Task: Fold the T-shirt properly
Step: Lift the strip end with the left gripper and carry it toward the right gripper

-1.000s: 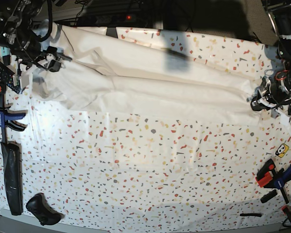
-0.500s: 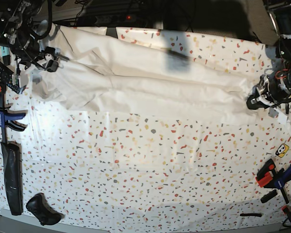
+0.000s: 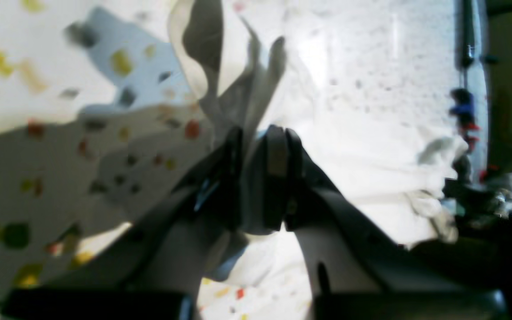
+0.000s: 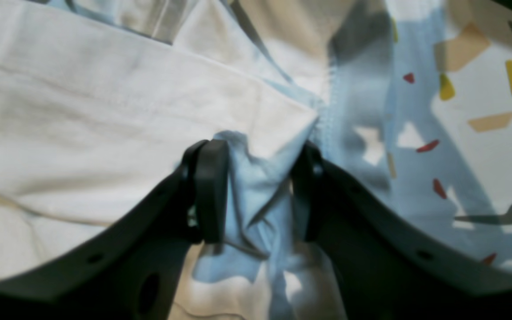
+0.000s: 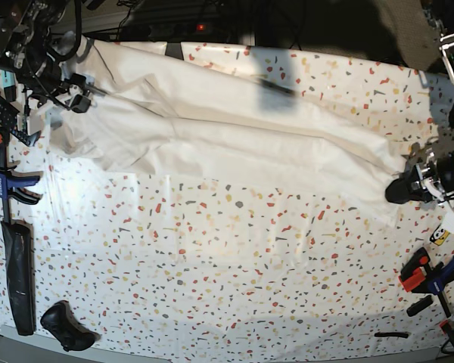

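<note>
1. the left gripper has its jaws pinched tight on a bunched edge of the t-shirt, out at the near right of the base view; cloth spills out above and below the pinch.
2. the right gripper is clamped on a thick wad of fabric at the far left end, a hem seam showing just beside it.
3. the t-shirt lies stretched in a long band across the far part of the speckled tabletop, between the two arms.
4. it looks thin, limp and light — likely to sag and crease wherever it isn't held taut, so hems and corners seem the safest places to hold.
5. blue and red clamps sit just beside the left arm, and another clamp near the right one — a dragged edge could snag there.
</note>
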